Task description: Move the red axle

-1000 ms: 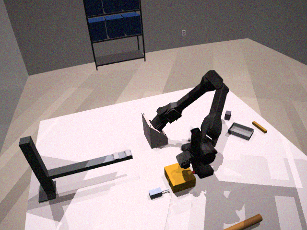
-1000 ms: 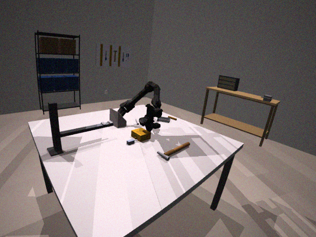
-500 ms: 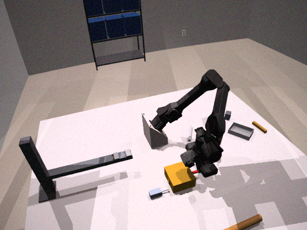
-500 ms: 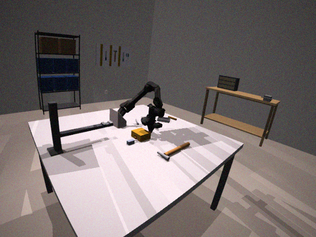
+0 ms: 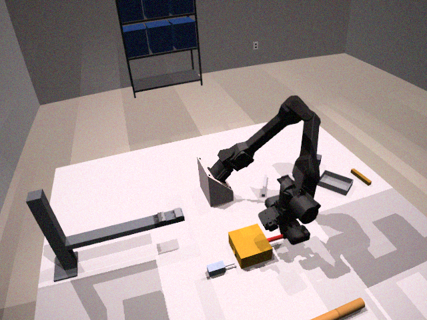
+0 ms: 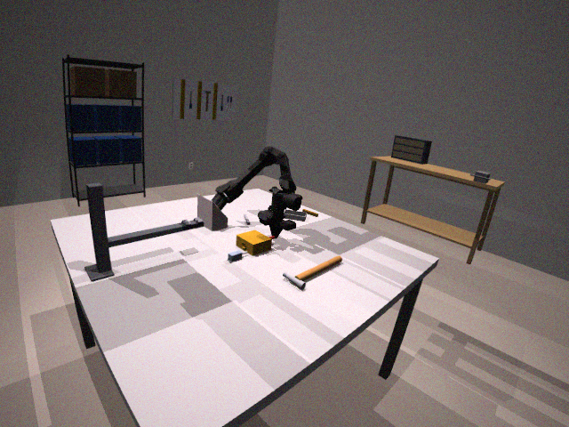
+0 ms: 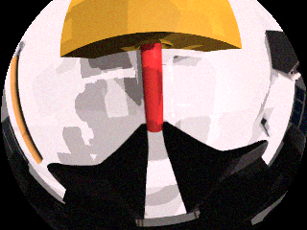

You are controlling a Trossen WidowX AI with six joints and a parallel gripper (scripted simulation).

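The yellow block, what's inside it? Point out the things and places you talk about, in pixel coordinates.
The red axle [image 5: 275, 238] [image 7: 153, 88] runs into the yellow block [image 5: 251, 241] [image 6: 253, 242] [image 7: 153, 21]; its far end is hidden within.

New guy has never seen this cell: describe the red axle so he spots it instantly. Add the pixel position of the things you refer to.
On the white table [image 5: 113, 182] [image 6: 183, 349], find the squat yellow-orange block [image 5: 249, 243] [image 6: 252, 242] [image 7: 149, 21], in front of the black arm. From the block's side, a slim red rod [image 5: 275, 238] [image 7: 153, 88] sticks out, its free end clamped in the end effector [image 5: 284, 235] [image 7: 153, 126]. It's the only red thing on the table.
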